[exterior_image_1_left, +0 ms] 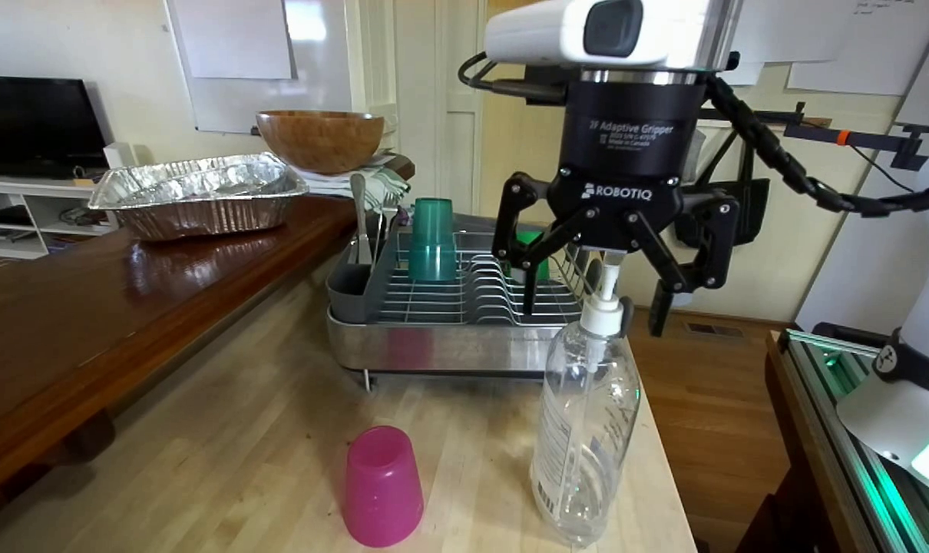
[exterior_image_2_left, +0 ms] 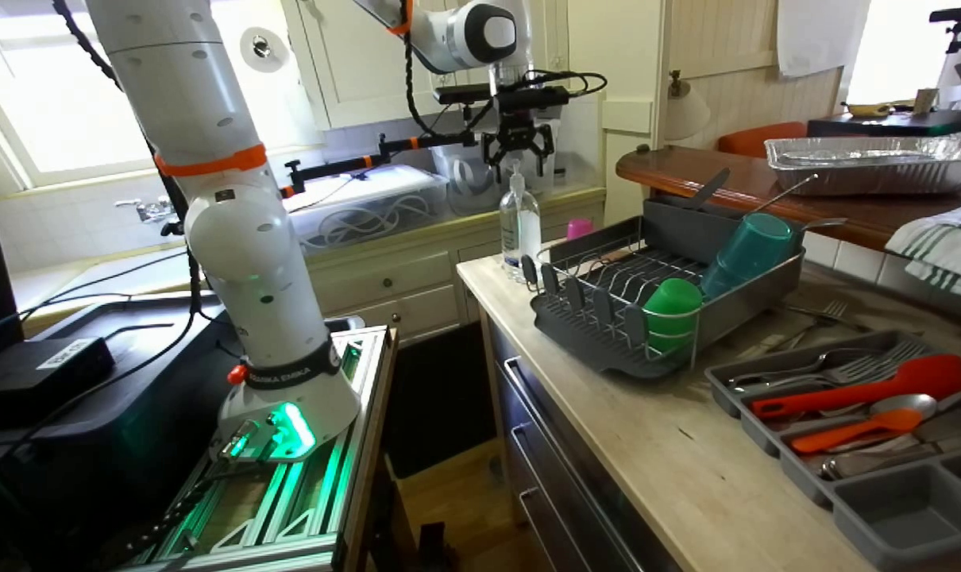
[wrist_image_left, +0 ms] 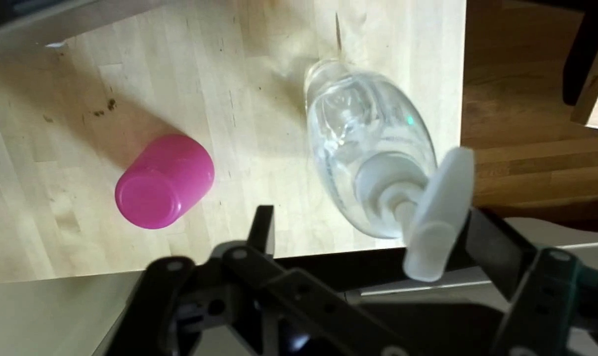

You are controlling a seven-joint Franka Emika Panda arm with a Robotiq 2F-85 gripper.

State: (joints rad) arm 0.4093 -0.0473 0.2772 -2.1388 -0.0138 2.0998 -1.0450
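Observation:
My gripper (exterior_image_1_left: 593,311) stands open, pointing down over a clear pump bottle (exterior_image_1_left: 587,438). The bottle is upright near the edge of the light wooden counter. Its white pump head (wrist_image_left: 440,217) reaches up between the parted fingers, closer to the right-hand one in the wrist view; whether it touches that finger or the palm I cannot tell. Nothing is gripped. Beside the bottle, an upside-down pink cup (wrist_image_left: 163,180) rests on the counter. In an exterior view, the gripper (exterior_image_2_left: 519,168) hovers at the bottle's top (exterior_image_2_left: 520,226), and the pink cup (exterior_image_2_left: 580,229) is partly hidden by the rack.
A dish rack (exterior_image_1_left: 464,349) stands close behind the bottle, holding a teal cup (exterior_image_1_left: 432,246) and a green cup (exterior_image_2_left: 673,318). Past it lies a grey cutlery tray (exterior_image_2_left: 909,508). A foil pan (exterior_image_1_left: 203,219) and wooden bowl (exterior_image_1_left: 320,142) occupy the raised brown counter.

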